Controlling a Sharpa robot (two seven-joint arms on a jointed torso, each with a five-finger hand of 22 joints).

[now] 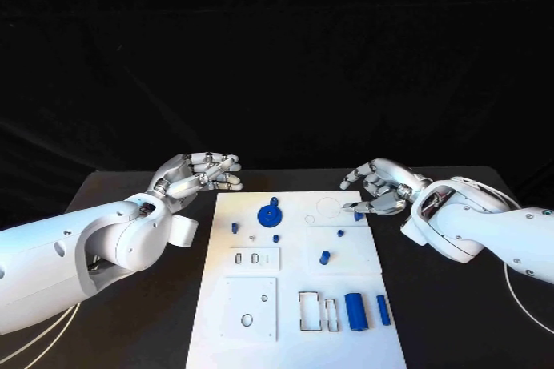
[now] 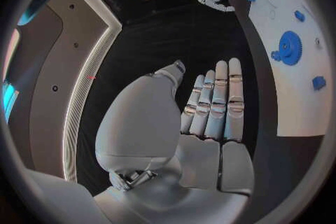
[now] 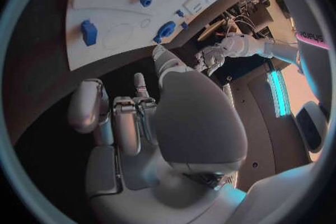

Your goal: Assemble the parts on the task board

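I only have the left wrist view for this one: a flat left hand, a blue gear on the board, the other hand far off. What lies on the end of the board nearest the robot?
Observer: In the head view a thick blue cylinder and a slimmer blue piece lie side by side near the task board's near right corner, next to rectangular slots.
Operator: Is the other hand carrying anything?
Observer: No. The right wrist view shows the right hand with bent fingers and nothing in them.
Operator: Where is it relative to the board?
Observer: In the head view it is at the far right edge, close to a small blue part.
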